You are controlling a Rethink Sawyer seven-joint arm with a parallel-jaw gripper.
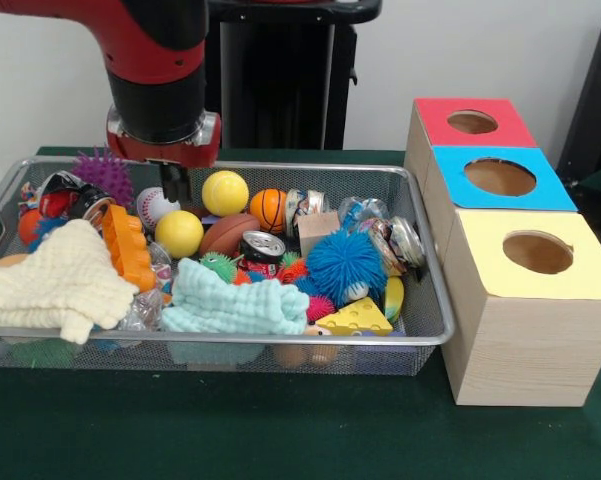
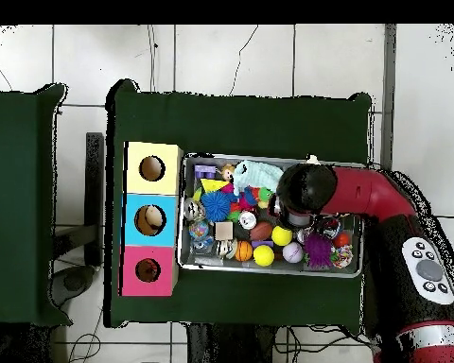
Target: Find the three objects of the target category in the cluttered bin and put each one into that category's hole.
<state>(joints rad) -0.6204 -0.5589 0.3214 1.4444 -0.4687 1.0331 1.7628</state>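
My arm hides much of the bin (image 1: 420, 335) from above, and my pincer (image 1: 176, 186) is closed. It hangs low in the far left part, just beside the baseball (image 1: 153, 205), with two yellow balls (image 1: 225, 192) and the basketball (image 1: 268, 209) close by.

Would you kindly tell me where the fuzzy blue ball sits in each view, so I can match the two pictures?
Front view: the fuzzy blue ball lies right of centre in the wire bin, toward the boxes.
Overhead view: the ball lies in the bin's left part, near the blue-topped box.
Shared landmark: the blue-topped box, the middle one of three.
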